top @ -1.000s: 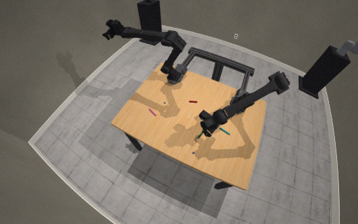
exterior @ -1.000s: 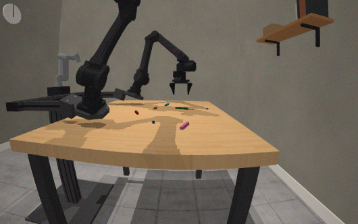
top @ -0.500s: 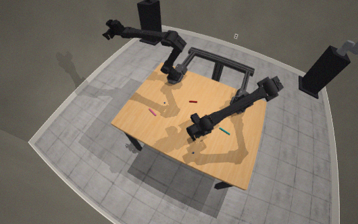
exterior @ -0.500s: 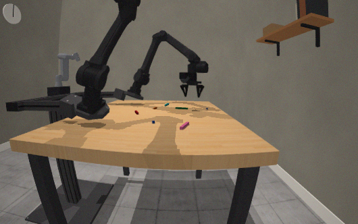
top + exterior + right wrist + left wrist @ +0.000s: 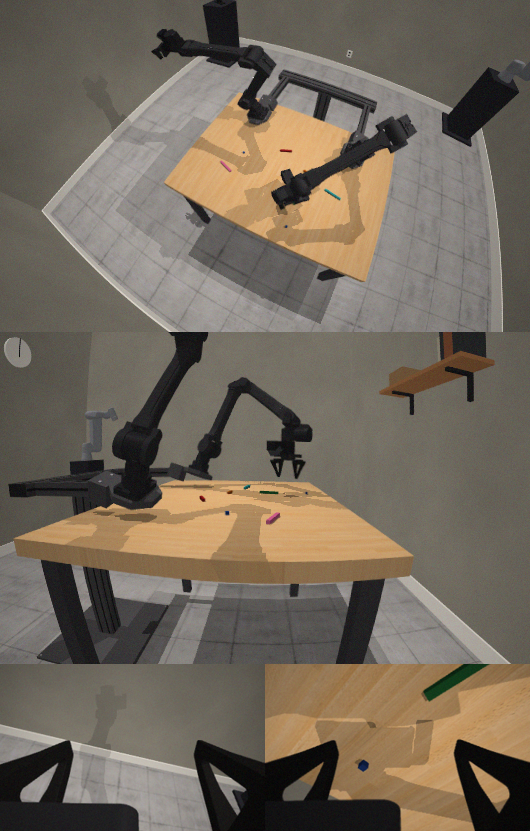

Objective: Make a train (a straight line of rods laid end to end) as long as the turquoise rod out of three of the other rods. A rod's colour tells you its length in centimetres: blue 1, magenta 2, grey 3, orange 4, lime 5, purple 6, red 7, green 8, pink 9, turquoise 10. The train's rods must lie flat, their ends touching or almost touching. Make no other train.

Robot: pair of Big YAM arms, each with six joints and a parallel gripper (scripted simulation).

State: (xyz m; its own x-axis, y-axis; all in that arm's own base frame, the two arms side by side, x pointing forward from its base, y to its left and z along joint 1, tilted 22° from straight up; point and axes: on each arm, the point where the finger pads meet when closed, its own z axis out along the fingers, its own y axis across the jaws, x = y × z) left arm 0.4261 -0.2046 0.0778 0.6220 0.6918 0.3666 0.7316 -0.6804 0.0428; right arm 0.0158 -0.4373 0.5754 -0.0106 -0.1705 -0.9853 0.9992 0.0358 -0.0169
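My left claw (image 5: 283,198) (image 5: 288,476) (image 5: 396,747) hung wide apart, holding nothing, above a blue rod (image 5: 286,226) (image 5: 306,493) (image 5: 363,765) near the long edge of the tabletop (image 5: 325,248) (image 5: 150,547), likely positioned to fetch it. The green rod (image 5: 269,492) (image 5: 455,681) lay well clear of it, leaving open wood for the fingers. The other blue rod (image 5: 243,152) (image 5: 227,513) sat well apart; together the three would match the turquoise rod (image 5: 332,194) (image 5: 247,487), lying flat. My right claw (image 5: 159,52) (image 5: 133,747), also apart and unladen, hung beyond the edge, leaving the left room to work.
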